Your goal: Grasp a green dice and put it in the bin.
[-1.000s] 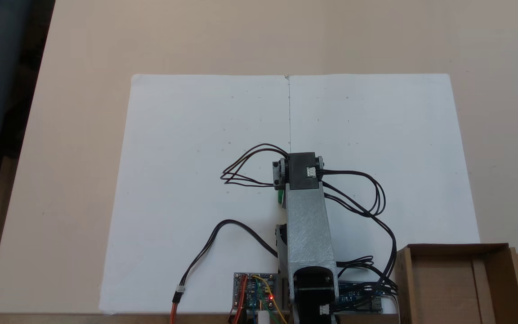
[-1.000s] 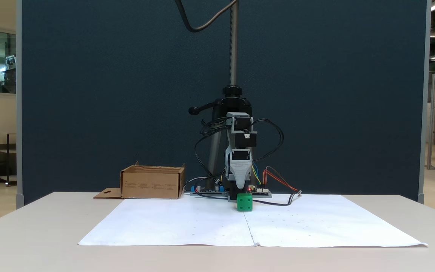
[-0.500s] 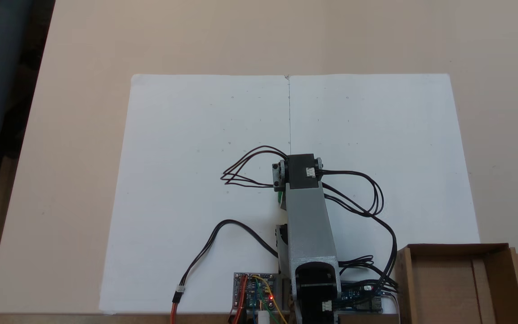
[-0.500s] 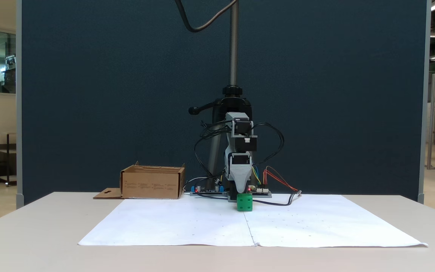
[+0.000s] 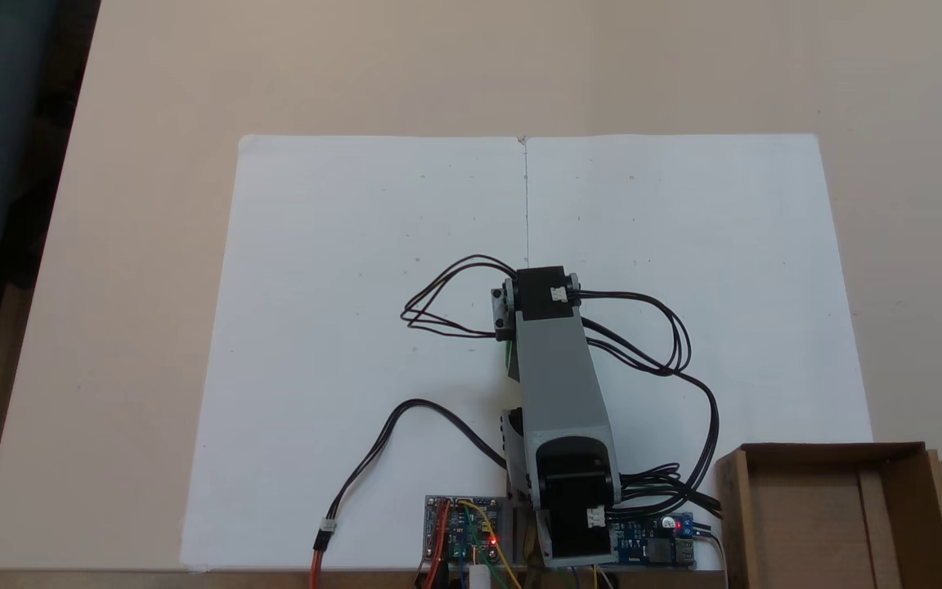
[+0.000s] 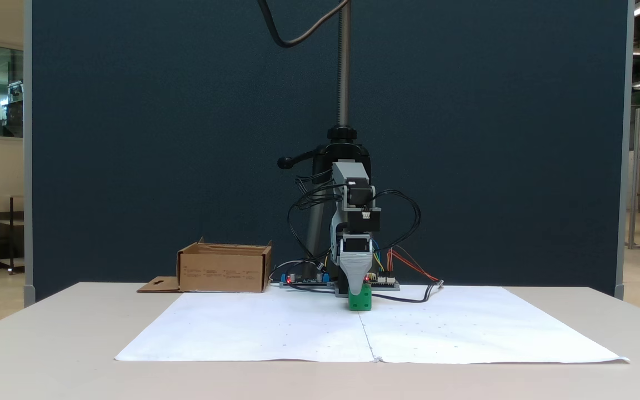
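One green dice square-on to camera, gripper tip overlapping it, jaw state unclear

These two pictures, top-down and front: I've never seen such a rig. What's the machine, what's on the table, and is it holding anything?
It is a small hobby robot arm with a gripper. One fixed view looks straight down, the other faces the arm across the table. White paper sheets cover the table; circuit boards and cables sit at the arm's base. The gripper is down at the green dice, which rests on the paper; whether it grips cannot be told. The cardboard bin stands off to the side.
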